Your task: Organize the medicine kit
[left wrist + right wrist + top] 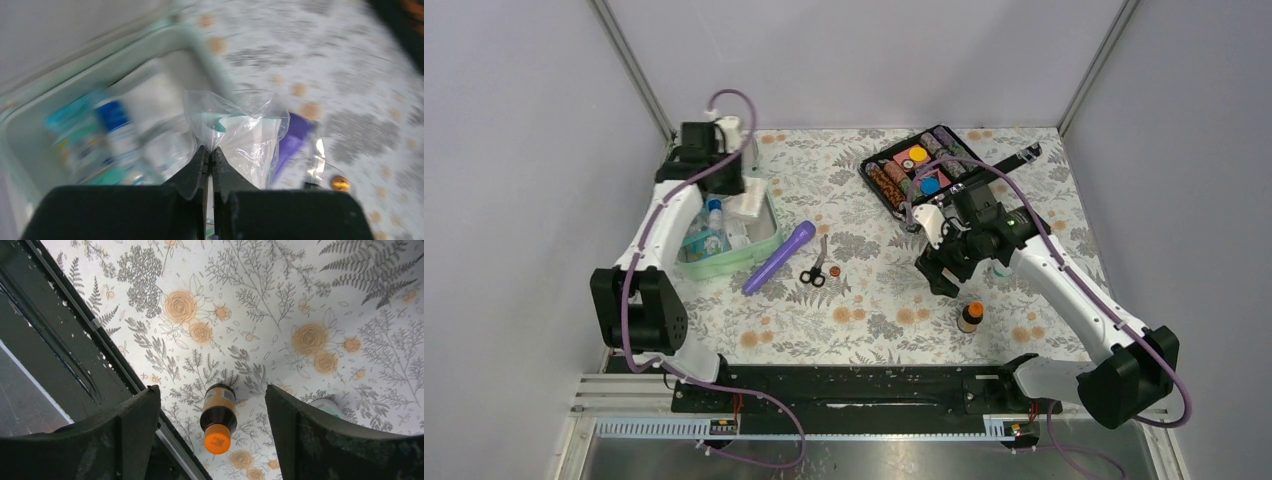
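Pinching a clear bag [247, 137], left pincer [210, 156] reads clearly only wrist-side.

Our white-and-black arms [1064, 285]
We see white links, black joints [639, 310] and fingers [125, 435], a purple cable [731, 93] looping along each.

You are working in a robotics lab test cell, not a home, despite the homely print of the floral cloth [874, 320] on the table. Plain grey panels [854, 60] wall the table in on three sides, joined at the back corners by bare aluminium posts [629, 65]. The left arm [664, 215] and the right arm [1064, 285] stand on a black base plate [854, 385] at the near edge, with purple cables [729, 92] looping along them.
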You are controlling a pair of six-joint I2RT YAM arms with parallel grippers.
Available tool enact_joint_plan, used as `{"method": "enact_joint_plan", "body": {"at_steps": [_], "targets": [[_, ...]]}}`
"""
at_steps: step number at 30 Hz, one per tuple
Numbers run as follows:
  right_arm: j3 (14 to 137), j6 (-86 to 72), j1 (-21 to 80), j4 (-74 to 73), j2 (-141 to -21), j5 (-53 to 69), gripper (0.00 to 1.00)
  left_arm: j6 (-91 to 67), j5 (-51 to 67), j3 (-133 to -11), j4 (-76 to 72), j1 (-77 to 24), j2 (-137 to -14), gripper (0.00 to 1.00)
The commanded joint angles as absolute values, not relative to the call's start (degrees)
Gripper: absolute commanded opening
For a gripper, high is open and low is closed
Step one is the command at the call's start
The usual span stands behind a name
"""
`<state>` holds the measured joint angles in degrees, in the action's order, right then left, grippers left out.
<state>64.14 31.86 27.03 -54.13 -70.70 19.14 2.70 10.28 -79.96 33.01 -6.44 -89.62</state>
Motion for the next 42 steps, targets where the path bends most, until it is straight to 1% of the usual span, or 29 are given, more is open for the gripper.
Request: {"method": "enact_joint_plan", "body": {"at_steps": [1,5,9,11,16,28,31,32,34,36,40,42], "targets": [[67.9,32.5,26.8,-52.7,-71.9,19.5,0.83,-4.0,3.1,-78.3,37.1,2.5,-88.2,0.00],[68.0,32.3,26.8,-52.7,-71.7,19.2,0.83,-7.2,0.7,-77.2,37.8,8.5,-89.7,0.00],[67.0,32.2,26.8,-52.5,-71.5,19.4,0.83,-4.9,0.3,-77.4,37.9,10.4,-92.2,0.00],[66.8,32.3,26.7,-52.1,-71.4,19.5,0.83,-4.5,-2.5,-77.6,39.0,11.2,-93.7,0.00],[66.1,32.9,26.7,-51.5,-71.2,18.5,0.83,-6.5,-4.4,-76.9,39.3,13.8,-96.3,0.00],[65.1,33.1,26.8,-51.4,-71.3,19.1,0.84,-4.9,-7.8,-72.6,40.5,14.5,-95.3,0.01],[65.2,33.0,26.8,-51.5,-71.5,19.2,0.84,-4.6,-8.2,-73.8,41.1,14.6,-95.2,0.08],[65.2,33.1,26.8,-51.5,-71.5,19.2,0.84,-4.3,-8.0,-74.5,41.2,14.6,-94.8,0.12],[65.2,33.2,26.7,-51.4,-71.5,19.3,0.84,-4.0,-6.6,-76.2,41.7,14.5,-93.7,0.25],[65.1,33.4,26.8,-51.4,-71.5,19.4,0.84,-4.2,-5.7,-77.9,42.3,13.9,-92.5,0.34],[64.8,33.4,26.7,-51.3,-71.2,19.5,0.84,-4.7,-3.2,-80.5,42.2,10.4,-89.4,0.42],[64.7,33.3,26.8,-51.2,-70.9,19.5,0.84,-4.5,0.4,-81.4,42.0,6.8,-88.0,0.43]]}}
